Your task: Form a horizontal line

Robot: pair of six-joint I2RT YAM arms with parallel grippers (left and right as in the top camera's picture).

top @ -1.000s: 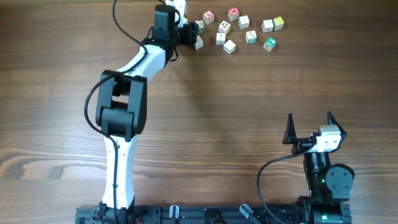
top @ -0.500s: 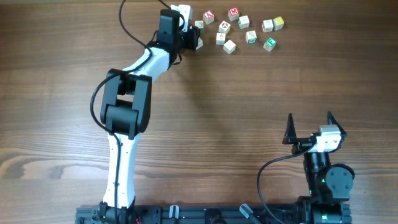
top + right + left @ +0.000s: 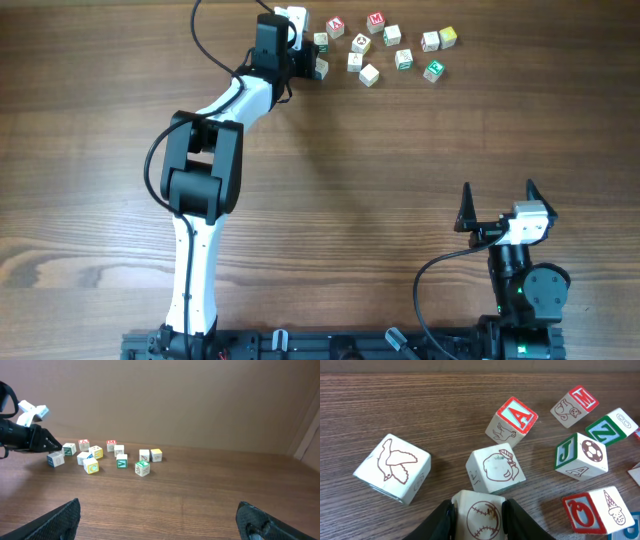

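The left pincer (image 3: 477,506) is clamped on the baseball block (image 3: 481,521), one finger against each side. Just ahead, nearly touching it, sits the face block (image 3: 492,470). Ahead and to the left, apart, is the bird block (image 3: 392,467). Farther ahead and rightward the A block (image 3: 512,420), J block (image 3: 581,455) and M block (image 3: 574,406) lie scattered, so no line is formed yet. It would likely run rightward from this pincer. The right pincer (image 3: 498,200), spread wide, sits well apart from them all.

Robotics lab, robot arms (image 3: 196,185), wood-grain table (image 3: 400,160), plain brown backdrop (image 3: 190,400)
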